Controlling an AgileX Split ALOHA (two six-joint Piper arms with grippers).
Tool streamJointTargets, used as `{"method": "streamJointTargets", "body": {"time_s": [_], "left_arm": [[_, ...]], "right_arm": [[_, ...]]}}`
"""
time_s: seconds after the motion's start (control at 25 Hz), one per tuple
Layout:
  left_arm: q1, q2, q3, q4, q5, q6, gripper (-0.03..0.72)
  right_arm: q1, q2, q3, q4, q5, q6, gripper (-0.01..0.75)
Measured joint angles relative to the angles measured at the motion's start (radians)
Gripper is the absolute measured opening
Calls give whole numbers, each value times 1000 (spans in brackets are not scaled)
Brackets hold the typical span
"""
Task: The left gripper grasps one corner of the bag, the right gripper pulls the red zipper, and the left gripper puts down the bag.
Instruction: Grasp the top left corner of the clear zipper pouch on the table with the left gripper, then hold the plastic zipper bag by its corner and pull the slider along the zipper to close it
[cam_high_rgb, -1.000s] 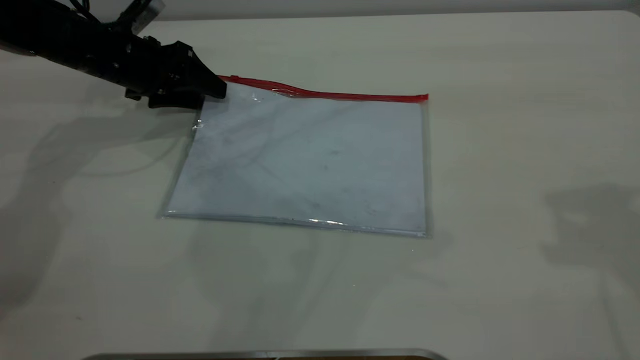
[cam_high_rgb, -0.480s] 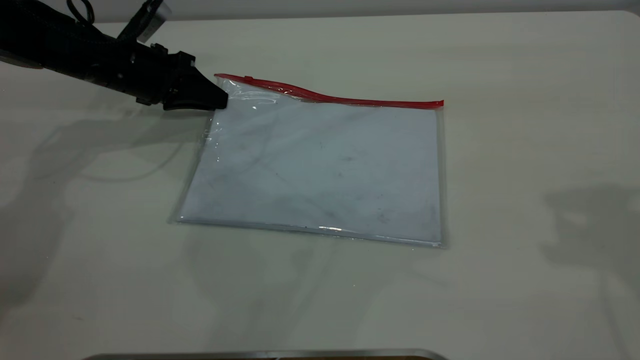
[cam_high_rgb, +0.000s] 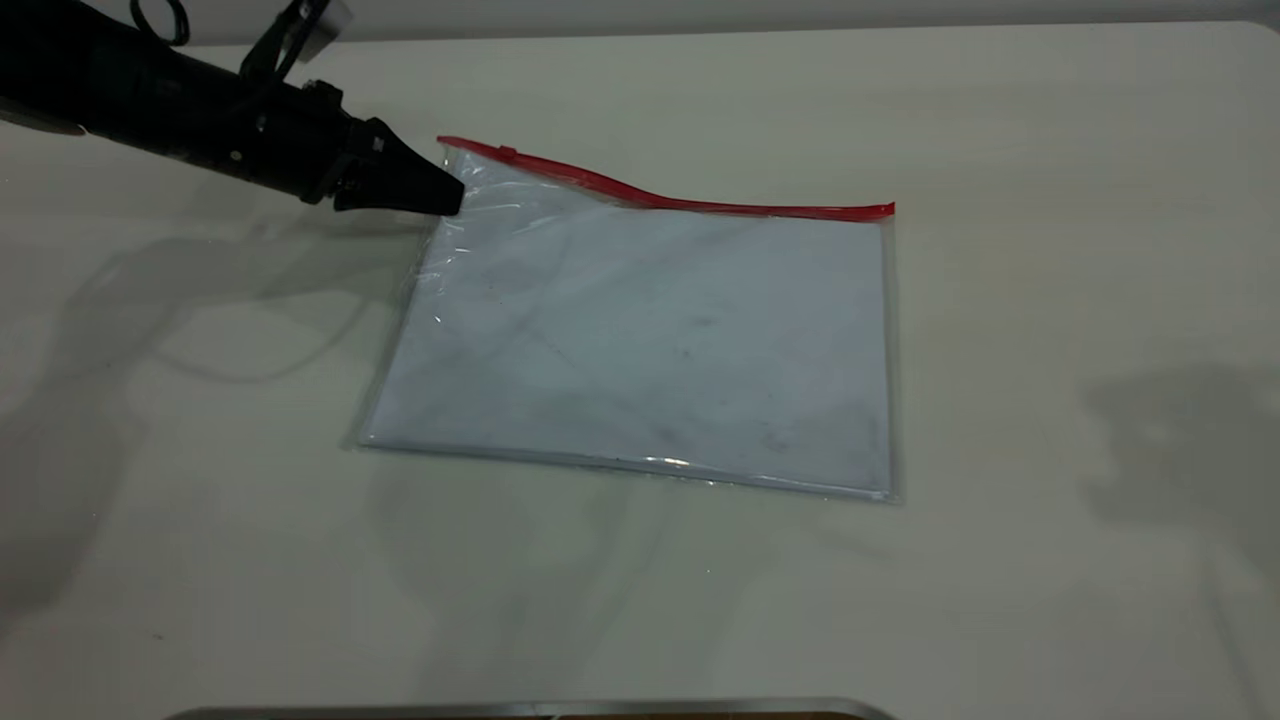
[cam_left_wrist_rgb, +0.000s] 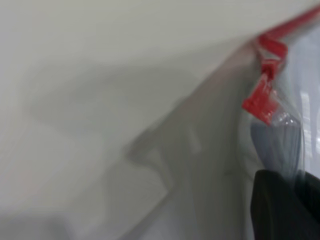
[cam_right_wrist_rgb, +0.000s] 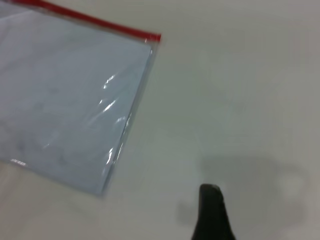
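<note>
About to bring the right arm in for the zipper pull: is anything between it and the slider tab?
Nothing visible. The slider tab sits on the red zipper near the lifted corner held by the left claw. The table on the right side is bare; the right claw hangs off beyond the bag.

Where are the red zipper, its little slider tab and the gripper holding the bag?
red zipper (cam_high_rgb: 700, 205), exterior view, middle of the strip.
slider tab (cam_left_wrist_rgb: 261, 104), left wrist view, its flat red face.
left gripper (cam_high_rgb: 440, 195), exterior view, tip pinching the bag's corner.
</note>
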Motion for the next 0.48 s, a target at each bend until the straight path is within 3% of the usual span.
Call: {"method": "streamJointTargets", "body": {"time_s": [0.32,0.48], "left_arm": [[-3,-51,-129,172,253,148,49],[-25,-51,-229,277,292,151,49]], "right_arm": [[0,144,-17,102,-91,-214,580],[25,258,-64,230,-103,-404,580]]}}
